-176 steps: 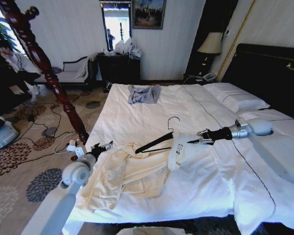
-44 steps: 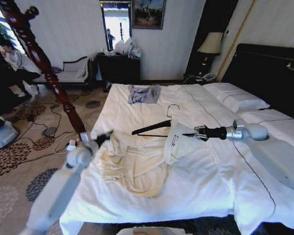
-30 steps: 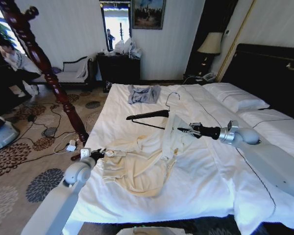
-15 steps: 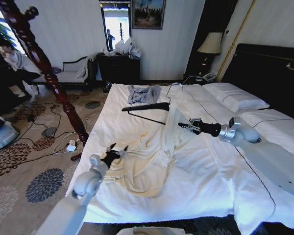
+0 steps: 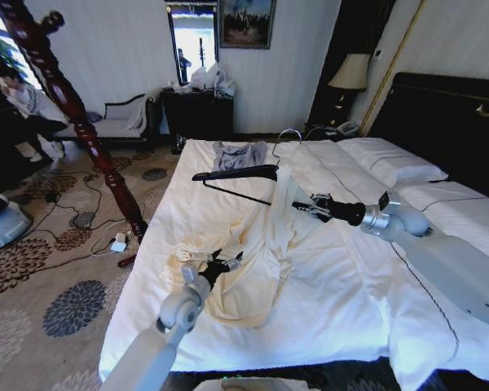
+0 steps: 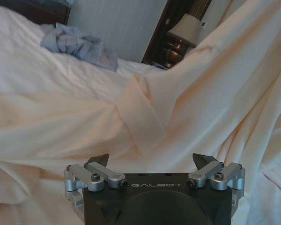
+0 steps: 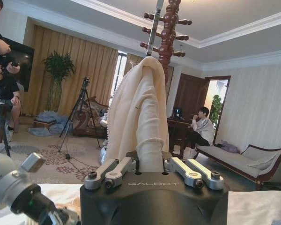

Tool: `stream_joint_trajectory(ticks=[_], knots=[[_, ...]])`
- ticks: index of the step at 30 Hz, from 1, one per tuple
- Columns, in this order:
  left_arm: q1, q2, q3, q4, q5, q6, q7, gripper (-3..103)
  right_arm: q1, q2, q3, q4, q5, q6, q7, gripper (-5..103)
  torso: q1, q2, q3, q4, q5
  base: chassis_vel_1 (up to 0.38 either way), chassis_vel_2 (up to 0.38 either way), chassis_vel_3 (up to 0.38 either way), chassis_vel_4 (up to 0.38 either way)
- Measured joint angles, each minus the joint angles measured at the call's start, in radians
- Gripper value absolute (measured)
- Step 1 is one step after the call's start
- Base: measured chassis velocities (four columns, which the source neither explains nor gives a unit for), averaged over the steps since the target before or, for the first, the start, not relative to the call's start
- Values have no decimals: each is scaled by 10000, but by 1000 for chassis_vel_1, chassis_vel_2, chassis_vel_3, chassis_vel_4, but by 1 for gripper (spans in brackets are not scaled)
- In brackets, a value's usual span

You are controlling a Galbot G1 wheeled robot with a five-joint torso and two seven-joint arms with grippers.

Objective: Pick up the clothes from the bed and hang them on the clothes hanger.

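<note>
The cream clothes (image 5: 265, 236) hang partly from the black clothes hanger (image 5: 236, 173), which is lifted above the bed (image 5: 350, 309); the lower part still lies bunched on the duvet. My right gripper (image 5: 303, 205) is shut on a fold of the clothes (image 7: 138, 108) just under the hanger's raised end, with the thin metal hook (image 5: 289, 133) above it. My left gripper (image 5: 226, 261) hovers low over the spread fabric (image 6: 201, 93) near the bed's left side. Its fingers (image 6: 99, 161) are wide apart with nothing between them.
A small grey-blue garment (image 5: 239, 156) lies at the bed's far end. A reddish wooden post (image 5: 73, 114) stands at the left beside cables on the carpet (image 5: 118, 240). Pillows (image 5: 391, 163) and the dark headboard (image 5: 448, 114) are on the right.
My right gripper has raised the hanger and the clothes higher and farther across the bed. My left gripper has moved from the bed's left edge in over the garment.
</note>
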Motion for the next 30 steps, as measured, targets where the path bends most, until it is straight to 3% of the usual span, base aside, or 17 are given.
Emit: stream_joint_trajectory(ticks=[6,11,13,14,18,20,24,26,29,30], knots=[[-550,-643,321,674,-93,29,-232,103,11,-32,-5,107,-19,-23,33,20,-1,0,0,0,1,0,0,0,0],[-994,-1130,408,1363,-111,-24,-406,93,38,-104,-5,158,-17,-29,42,20,0,0,0,-2,-2,0,0,0,0],[-1044,-1176,320,1446,-107,-65,-427,82,38,-117,4,159,-18,-29,41,20,-1,0,0,-2,-1,0,0,0,0],[-1044,-1176,320,1446,-107,-65,-427,82,38,-117,4,159,-18,-29,41,20,-1,0,0,-2,-1,0,0,0,0],[-1022,-883,-90,1282,-110,-139,-419,60,9,-143,56,97,-35,-4,-37,20,0,0,0,-1,-2,0,0,0,0],[-1001,-769,-174,1197,-128,-143,-408,60,9,-143,61,57,-41,2,-57,20,0,0,0,0,-2,0,0,0,0],[-945,-207,-580,944,-254,-254,-317,39,38,-109,67,-116,-70,26,-135,20,-1,0,0,1,-2,0,0,0,0],[-951,-140,-670,944,-250,-302,-284,39,38,-101,69,-129,-74,30,-145,20,0,0,0,1,-2,0,0,0,0],[-987,12,-923,901,-348,-356,-227,23,39,-83,69,-155,-97,50,-169,20,0,0,0,0,-3,0,0,0,0],[-987,12,-923,901,-348,-356,-227,23,39,-83,69,-155,-97,50,-169,20,0,0,0,0,-3,0,0,0,0]])
